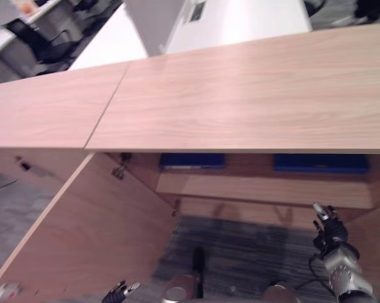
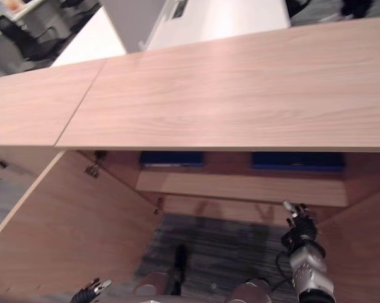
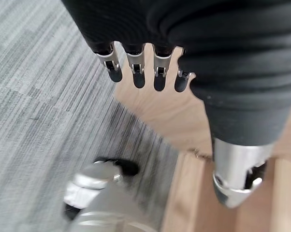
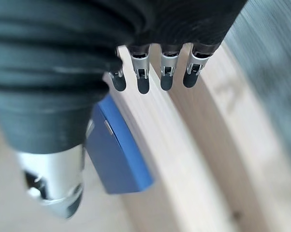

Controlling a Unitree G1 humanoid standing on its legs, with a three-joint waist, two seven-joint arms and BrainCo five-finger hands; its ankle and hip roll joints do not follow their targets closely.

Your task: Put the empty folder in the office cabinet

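- An office cabinet (image 1: 253, 101) with a light wooden top is seen from above, its left door (image 1: 89, 233) swung open toward the 7 o'clock corner of the eye views.
- Two blue folders are seen lying on the inner shelf (image 1: 266, 189) under the top: the left blue folder (image 1: 192, 161) near 12 o'clock of the opening, the right blue folder (image 1: 320, 163) toward 2 o'clock.
- The right hand (image 1: 327, 230) is held empty in front of the shelf, at 4 o'clock in the eye views, just below the right blue folder; its fingers (image 4: 142, 77) are extended and apart from the thumb (image 4: 56, 186).
- The left hand (image 3: 184, 43) is seen low at 7 o'clock beside the open door, its fingers (image 3: 136, 72) straight and nothing held.
- Grey carpet (image 1: 240, 252) lies before the cabinet.
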